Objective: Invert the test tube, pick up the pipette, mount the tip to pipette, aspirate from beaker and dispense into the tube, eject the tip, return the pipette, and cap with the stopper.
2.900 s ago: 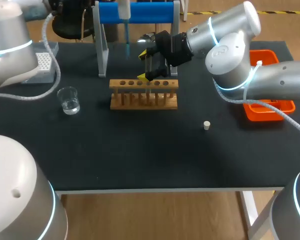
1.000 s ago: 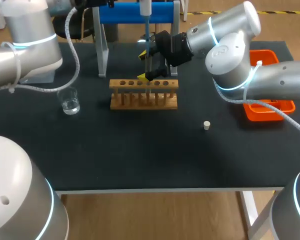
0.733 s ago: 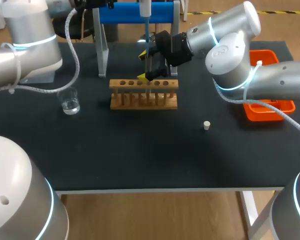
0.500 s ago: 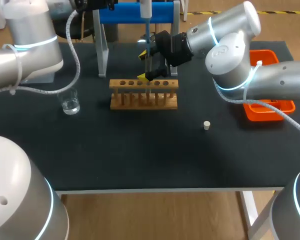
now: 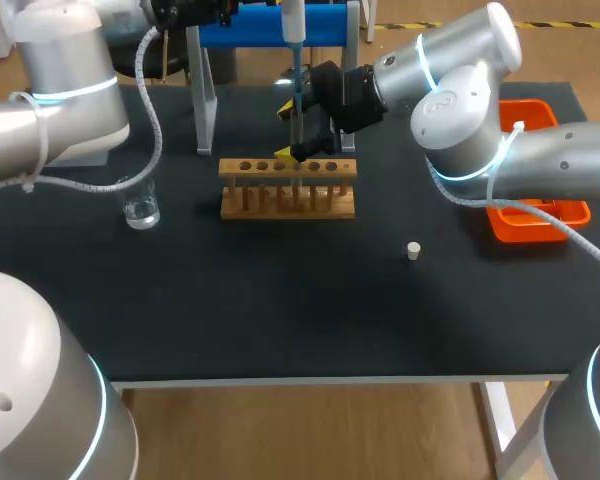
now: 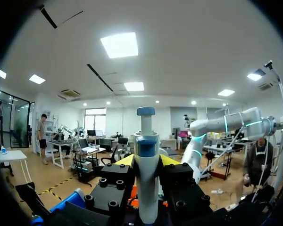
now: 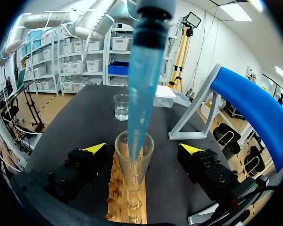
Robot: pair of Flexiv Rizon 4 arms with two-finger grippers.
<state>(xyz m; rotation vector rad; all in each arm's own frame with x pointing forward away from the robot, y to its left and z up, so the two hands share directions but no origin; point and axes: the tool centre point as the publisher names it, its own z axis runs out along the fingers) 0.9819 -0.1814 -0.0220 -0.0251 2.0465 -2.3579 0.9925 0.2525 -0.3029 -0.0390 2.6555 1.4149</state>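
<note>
The left gripper (image 6: 146,162) is clenching the pipette (image 6: 146,146) from both sides, its yellow-tipped fingers pressing against the white barrel; it is holding the pipette upright, high over the far middle of the table (image 5: 280,300); the pale blue tip (image 7: 141,84) is hanging straight down from the pipette, and its point is sitting just inside the mouth of the tube (image 7: 134,162).

The right gripper (image 7: 142,149) is standing released around that tube, one finger on each side, with a gap showing between each yellow tip and the glass wall (one gap is looking wider than the other); its arm is spanning in from the table's right side, past the middle.

The tube is standing upright in a hole near the middle of the wooden rack (image 5: 335,168); the rack is sitting on the far middle of the table; behind it a stand with a blue bar (image 5: 270,25) is rising on grey legs.

To the left of the rack, well apart from it, a small glass (image 5: 140,205) is holding a little clear liquid; a white box (image 7: 166,98) is lying near the glass, farther back.

To the right of the rack and nearer, a small pale plug (image 5: 413,250) is lying alone on the dark tabletop; farther right, an orange tray (image 5: 570,213) is sitting partly hidden under the right arm.
</note>
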